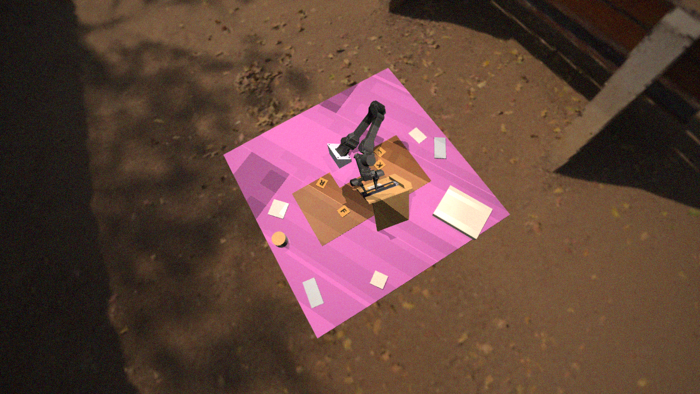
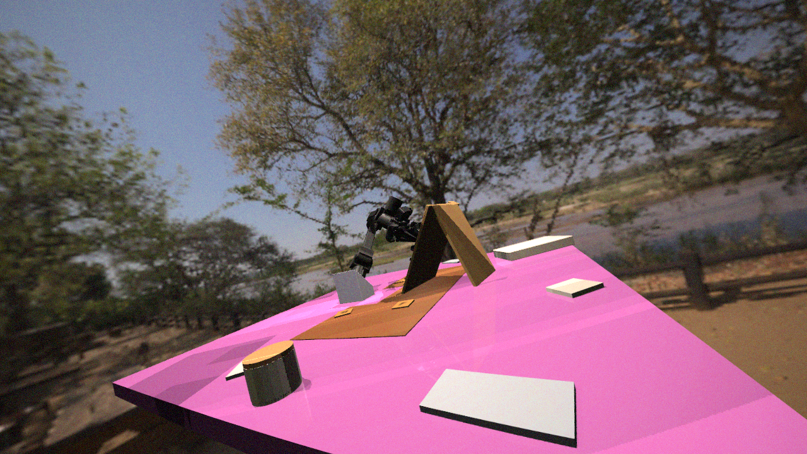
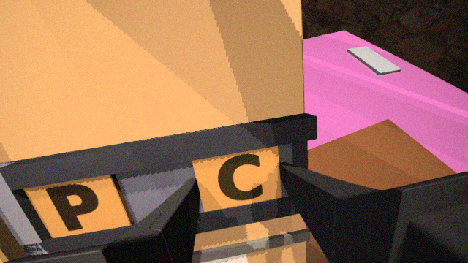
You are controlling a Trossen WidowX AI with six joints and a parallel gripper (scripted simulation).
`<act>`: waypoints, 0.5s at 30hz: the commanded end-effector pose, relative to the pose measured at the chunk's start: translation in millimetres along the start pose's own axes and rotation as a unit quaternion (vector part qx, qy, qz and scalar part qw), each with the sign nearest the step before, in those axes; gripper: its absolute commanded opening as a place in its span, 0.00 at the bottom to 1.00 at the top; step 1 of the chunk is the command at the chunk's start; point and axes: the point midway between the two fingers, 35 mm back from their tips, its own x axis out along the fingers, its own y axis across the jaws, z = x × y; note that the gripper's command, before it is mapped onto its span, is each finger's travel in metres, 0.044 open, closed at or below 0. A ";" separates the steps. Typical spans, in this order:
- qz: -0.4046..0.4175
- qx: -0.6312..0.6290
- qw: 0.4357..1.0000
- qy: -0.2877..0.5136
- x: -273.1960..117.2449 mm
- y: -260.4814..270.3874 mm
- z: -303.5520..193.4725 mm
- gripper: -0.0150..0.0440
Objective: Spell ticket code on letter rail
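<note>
My gripper (image 1: 369, 187) (image 3: 238, 176) is shut on the C tile (image 3: 208, 183), which sits upright inside the dark rail (image 3: 157, 151) near its right end. The P tile (image 3: 78, 208) sits in the rail at the left, with a gap between the two. The rail is on the tilted board (image 1: 407, 185) (image 2: 465, 237) (image 3: 110, 91). A white ticket edge (image 3: 235, 259) shows below; its code is not readable. The R tile (image 1: 321, 183) (image 2: 343, 312), F tile (image 1: 343, 210) (image 2: 403, 303), K tile (image 1: 379, 164) and a partly hidden tile (image 1: 379, 151) lie on the brown mat (image 1: 320, 232) (image 2: 372, 329).
The pink counter (image 1: 352, 244) (image 2: 507, 338) also holds a cylinder (image 1: 279, 239) (image 2: 272, 375), a large cream block (image 1: 462, 211) (image 2: 533, 247), a grey slab (image 1: 312, 292) (image 2: 502, 403) (image 3: 374, 60), another grey slab (image 1: 439, 148) and several small pale squares. The arm's base stands behind the board.
</note>
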 end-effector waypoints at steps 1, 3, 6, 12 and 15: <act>-0.001 0.000 1.000 -0.002 -0.5 4.0 0.8 0.25; -0.001 0.000 1.000 -0.001 -0.5 5.6 0.8 0.25; -0.001 0.000 1.000 -0.001 -0.5 8.1 0.9 0.25; -0.001 0.000 1.000 -0.001 -0.5 13.2 0.9 0.25; 0.000 0.000 1.000 -0.001 -0.5 15.7 0.8 0.25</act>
